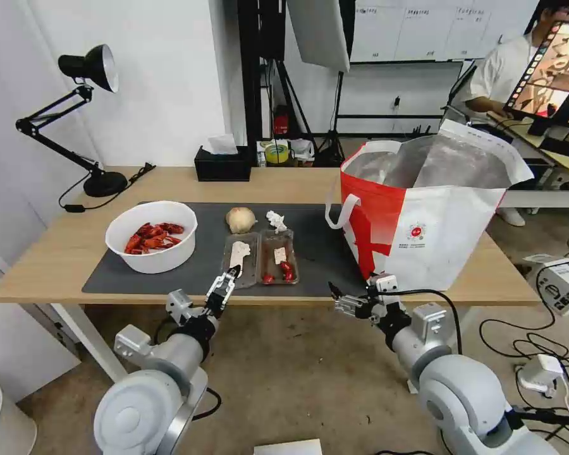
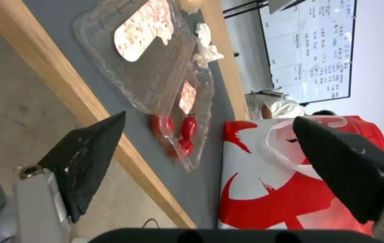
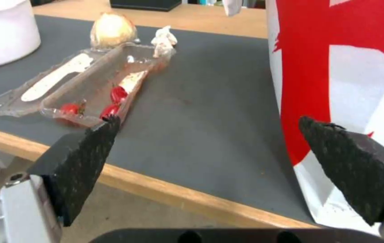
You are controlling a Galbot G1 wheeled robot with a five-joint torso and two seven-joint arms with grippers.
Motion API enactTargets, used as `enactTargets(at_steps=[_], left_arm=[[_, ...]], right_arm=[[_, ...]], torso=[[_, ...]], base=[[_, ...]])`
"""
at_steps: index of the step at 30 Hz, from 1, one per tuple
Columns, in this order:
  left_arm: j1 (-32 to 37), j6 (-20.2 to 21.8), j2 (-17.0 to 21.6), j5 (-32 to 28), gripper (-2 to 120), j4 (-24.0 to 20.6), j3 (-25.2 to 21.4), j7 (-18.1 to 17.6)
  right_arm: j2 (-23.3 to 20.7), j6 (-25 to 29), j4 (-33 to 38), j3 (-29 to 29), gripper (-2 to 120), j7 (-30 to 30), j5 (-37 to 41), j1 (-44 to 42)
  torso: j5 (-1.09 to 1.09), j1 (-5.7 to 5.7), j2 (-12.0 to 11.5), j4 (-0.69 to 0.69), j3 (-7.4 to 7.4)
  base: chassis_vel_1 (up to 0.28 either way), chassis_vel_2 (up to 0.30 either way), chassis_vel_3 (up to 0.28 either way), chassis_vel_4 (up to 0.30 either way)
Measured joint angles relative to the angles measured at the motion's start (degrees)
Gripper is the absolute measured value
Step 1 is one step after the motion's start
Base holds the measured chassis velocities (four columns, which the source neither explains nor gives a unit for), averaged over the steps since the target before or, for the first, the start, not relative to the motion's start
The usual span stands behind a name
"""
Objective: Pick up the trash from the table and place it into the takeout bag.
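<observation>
While both arms hang just off the near edge of the surface (image 1: 57, 265), we keep our left tool (image 1: 224, 285) spread wide and aimed at the clear tray (image 1: 259, 258), which lies directly ahead of it on the dark mat (image 1: 322, 246). That stance suits, we judge, a grasp on the tray's near rim. Our right tool (image 1: 346, 302) is also spread and empty, waiting low with the takeout bag (image 1: 423, 215) just ahead and to its outer side. The bag stands upright with its foil mouth gaping, likely so trash can drop straight in.

The tray is thin and crinkled, with two compartments: pale scraps in both and a few red bits at the near end of the right one. Beyond it sit the beige ball (image 1: 240, 219) and the crumpled tissue (image 1: 275, 220). The white bowl (image 1: 152, 235) of red shells rests farther to the left tool's outer side.
</observation>
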Motion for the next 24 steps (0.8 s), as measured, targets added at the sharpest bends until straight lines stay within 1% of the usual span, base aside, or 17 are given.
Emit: enactTargets(at_steps=[16, 22, 24], left_arm=[[-3.69, -1.06, -0.7, 0.62, 100, 4.56, 2.65, -0.63], [-5.79, -1.21, -0.84, 0.8, 100, 7.19, 3.75, -1.71], [-5.99, -1.25, -0.83, 0.83, 100, 7.46, 3.81, -1.78]], right_arm=[[0.1, 0.29, 0.25, 0.75, 100, -0.01, 0.05, -0.98], [0.12, 0.29, -0.11, 0.87, 100, 0.02, 0.01, -1.0], [0.12, 0.29, -0.17, 0.88, 100, 0.02, 0.01, -0.97]], torso=[[0.0, 0.0, 0.0, -0.01, 0.0], [0.0, 0.0, 0.0, 0.0, 0.0], [0.0, 0.0, 0.0, -0.01, 0.0]], base=[[0.0, 0.0, 0.0, 0.0], [0.0, 0.0, 0.0, 0.0], [0.0, 0.0, 0.0, 0.0]])
